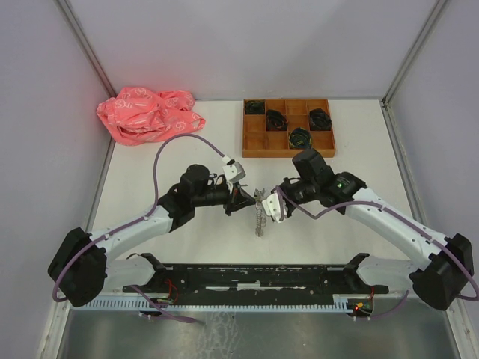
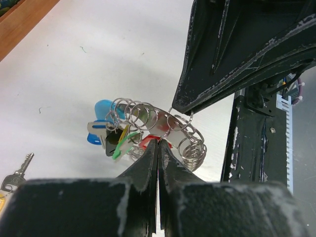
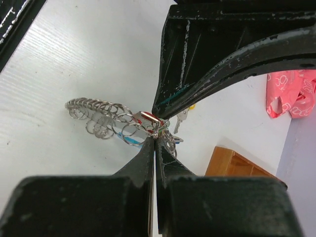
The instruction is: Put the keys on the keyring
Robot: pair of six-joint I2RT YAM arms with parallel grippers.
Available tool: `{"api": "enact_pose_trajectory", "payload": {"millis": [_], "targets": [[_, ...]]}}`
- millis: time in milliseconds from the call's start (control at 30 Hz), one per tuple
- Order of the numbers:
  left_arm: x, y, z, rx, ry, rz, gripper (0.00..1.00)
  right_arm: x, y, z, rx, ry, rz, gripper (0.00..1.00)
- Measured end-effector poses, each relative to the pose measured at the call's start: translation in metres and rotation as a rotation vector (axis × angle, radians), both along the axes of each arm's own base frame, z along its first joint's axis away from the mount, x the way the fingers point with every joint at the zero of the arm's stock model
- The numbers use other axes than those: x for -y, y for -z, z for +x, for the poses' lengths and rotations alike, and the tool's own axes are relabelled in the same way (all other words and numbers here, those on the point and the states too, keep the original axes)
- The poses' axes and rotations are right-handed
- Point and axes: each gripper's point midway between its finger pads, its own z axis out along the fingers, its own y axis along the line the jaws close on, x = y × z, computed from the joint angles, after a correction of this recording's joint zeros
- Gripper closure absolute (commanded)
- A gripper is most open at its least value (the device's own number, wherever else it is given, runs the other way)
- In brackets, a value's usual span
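Observation:
The keyring [image 2: 148,118] is a hoop strung with many silver rings, a light-blue section [image 2: 102,109] and a green tag. It hangs between both grippers above the table [image 1: 259,213]. My left gripper [image 2: 159,142] is shut, its tips pinching at a red-tagged key [image 2: 146,143] on the hoop. My right gripper [image 3: 154,138] is shut on a small ring of the keyring [image 3: 98,111], just under the red tag [image 3: 149,118]. Another of the keys [image 2: 19,170] lies on the table, and it also shows in the right wrist view as a key [image 3: 180,118] with a yellow tag.
A wooden compartment tray [image 1: 254,142] holding black coiled bundles stands at the back right. A crumpled pink bag [image 1: 148,114] lies at the back left. A black rail [image 1: 262,278] runs along the near edge between the arm bases.

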Motion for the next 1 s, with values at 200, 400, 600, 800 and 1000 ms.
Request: {"api": "enact_pose_trajectory", "payload": {"millis": [200,400,600,800,1000], "targets": [[0.000,0.001,-0.001,-0.004,0.005,0.001,0.97,-0.004,0.001,-0.003,-0.070,0.045,0.127,0.99],[-0.002,0.007,-0.002,-0.008,0.001,0.006,0.95,-0.013,0.003,-0.003,-0.152,0.106,0.257,0.99],[-0.007,0.008,0.007,0.024,-0.060,0.002,0.78,-0.012,0.001,0.001,-0.218,0.175,0.306,0.99],[-0.024,0.010,0.015,0.051,-0.174,0.014,0.58,-0.008,-0.007,0.003,-0.262,0.239,0.330,0.99],[-0.036,0.004,0.017,0.060,-0.248,-0.017,0.38,-0.003,-0.002,0.005,-0.305,0.310,0.313,0.99]]}}
